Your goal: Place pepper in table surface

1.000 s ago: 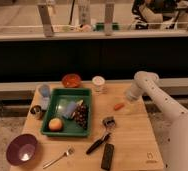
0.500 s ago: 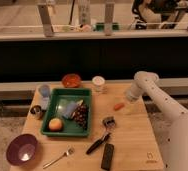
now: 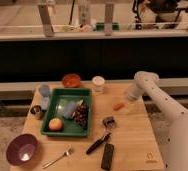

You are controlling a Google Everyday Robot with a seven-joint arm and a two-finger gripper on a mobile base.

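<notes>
Gripper [image 3: 130, 96] low over the right rear of the worktop [image 3: 132, 140], at the end of a white arm [image 3: 162, 102] reaching in from the right edge. Jaws wide, narrow or clamped: impossible to tell from this angle.

Just left of the gripper, a small orange-red pepper [image 3: 118, 106], apparently lying on bare wood. Touching the gripper or just apart from it: also unclear. Well outside the green tray [image 3: 67, 90], with open planks in between.

Farther out, a white cup [image 3: 98, 83] and an orange-red bowl [image 3: 71, 80] along the back edge. Inside the tray, an orange [image 3: 55, 123] at the front and a dark bunch of grapes [image 3: 80, 116] beside it. Left of the tray, a pale blue cup [image 3: 44, 91] and a small can [image 3: 36, 111]. Toward the front, a black-handled brush [image 3: 101, 140], a flat black bar [image 3: 107, 156], a fork [image 3: 59, 157] and a purple bowl [image 3: 22, 149] at the near left corner. Small dark logo [image 3: 150, 157] at the near right corner.

Judged from the layout, close to finished: pepper already out of the tray and seemingly down on the worktop. Probably left to do: letting go, if any grip remains, and lifting clear without nudging the pepper, a smooth, tapered thing likely to roll.
</notes>
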